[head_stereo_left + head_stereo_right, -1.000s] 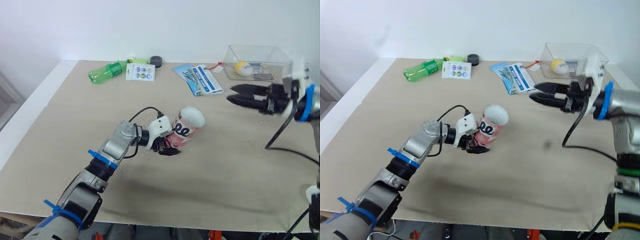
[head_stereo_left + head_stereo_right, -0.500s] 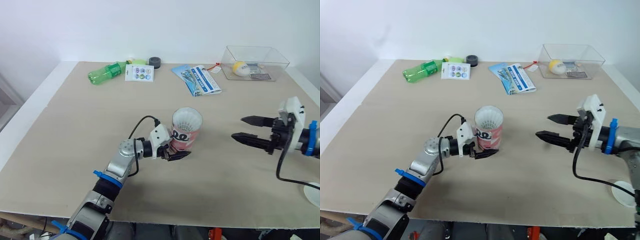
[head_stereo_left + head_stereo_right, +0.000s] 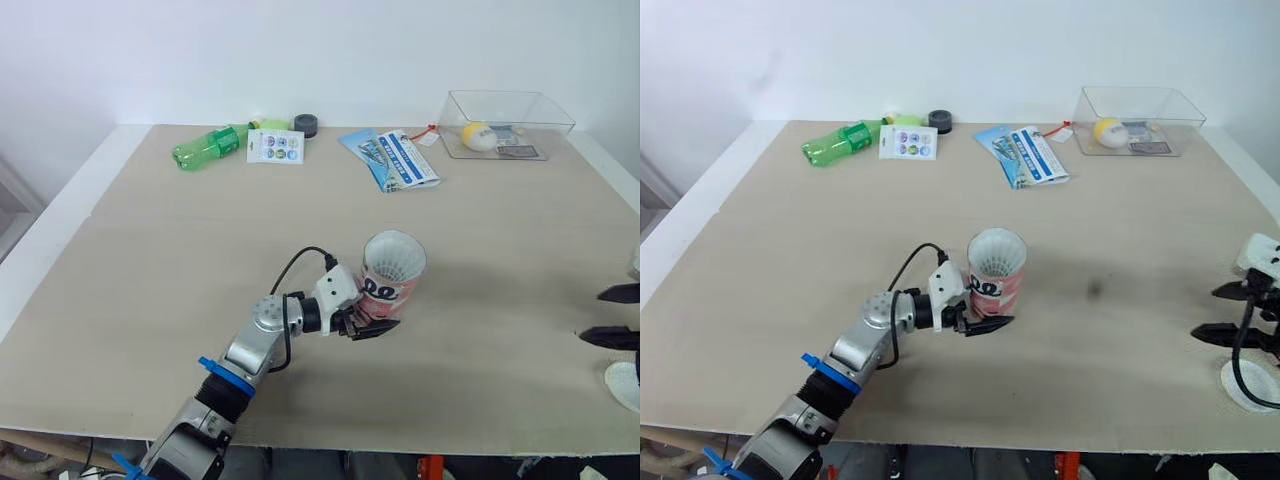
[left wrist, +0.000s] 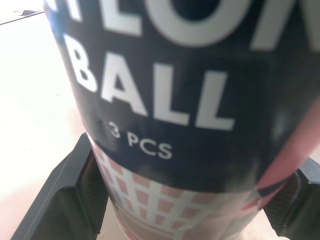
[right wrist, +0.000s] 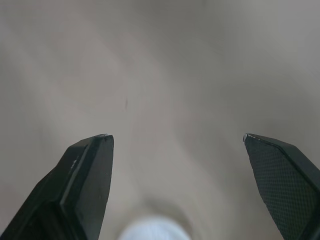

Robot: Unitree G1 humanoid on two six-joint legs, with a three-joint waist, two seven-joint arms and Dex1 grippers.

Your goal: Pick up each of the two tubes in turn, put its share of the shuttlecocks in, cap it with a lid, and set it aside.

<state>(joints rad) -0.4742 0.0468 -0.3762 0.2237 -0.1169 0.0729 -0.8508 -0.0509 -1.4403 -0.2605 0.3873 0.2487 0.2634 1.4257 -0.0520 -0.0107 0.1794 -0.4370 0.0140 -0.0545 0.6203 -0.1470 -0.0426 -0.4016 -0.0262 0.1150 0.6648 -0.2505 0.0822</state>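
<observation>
A red and white shuttlecock tube (image 3: 391, 282) stands near the middle of the table, leaning slightly, with white feathers showing in its open top. My left gripper (image 3: 366, 326) is shut on the tube's lower end. In the left wrist view the tube's printed wall (image 4: 175, 100) sits between the two black fingers (image 4: 65, 200). My right gripper (image 3: 1205, 312) hangs open at the table's right edge, holding nothing. A white round lid (image 3: 1250, 385) lies on the table just in front of it, and the lid (image 5: 155, 231) shows between the open fingers in the right wrist view.
Along the far edge lie a green bottle (image 3: 205, 147), a sticker card (image 3: 275, 146), a black tape roll (image 3: 307, 124) and a blue leaflet (image 3: 395, 158). A clear box (image 3: 540, 110) holding a yellow ball (image 3: 478, 133) stands at the far right.
My left gripper has carried the tube rightward and stood it more upright. My right gripper has pulled back from near the clear box to the near right edge, by the lid.
</observation>
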